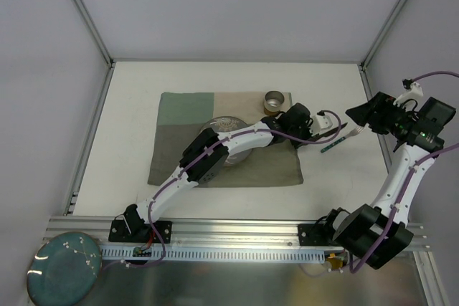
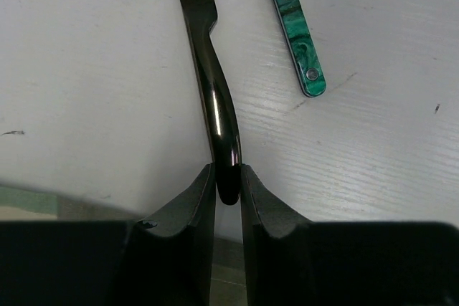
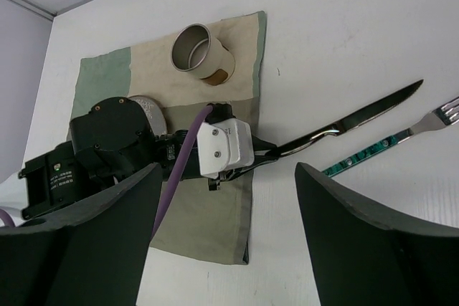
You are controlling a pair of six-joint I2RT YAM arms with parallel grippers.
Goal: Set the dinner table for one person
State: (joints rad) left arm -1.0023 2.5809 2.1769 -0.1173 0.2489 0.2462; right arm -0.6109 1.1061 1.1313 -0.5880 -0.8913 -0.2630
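My left gripper (image 2: 228, 177) is shut on the butt end of a dark-handled knife (image 2: 211, 69), which lies on the white dinner table (image 1: 143, 84) just right of the patchwork mat (image 1: 186, 112). A fork with a green marbled handle (image 2: 295, 26) lies beside the knife, apart from it. From above, the left gripper (image 1: 318, 136) has reached across the mat, with the knife (image 1: 336, 131) and fork (image 1: 334, 145) past it. My right gripper (image 1: 360, 115) hangs above the table's right side, open and empty; the wrist view looks down between its wide fingers (image 3: 107, 213) at the knife (image 3: 358, 121).
A metal cup (image 1: 274, 100) stands on the mat's far right corner. A grey patterned plate (image 1: 222, 125) sits mid-mat, partly under the left arm. A teal plate (image 1: 63, 270) rests off the table at the near left, beyond the aluminium rail (image 1: 237, 228).
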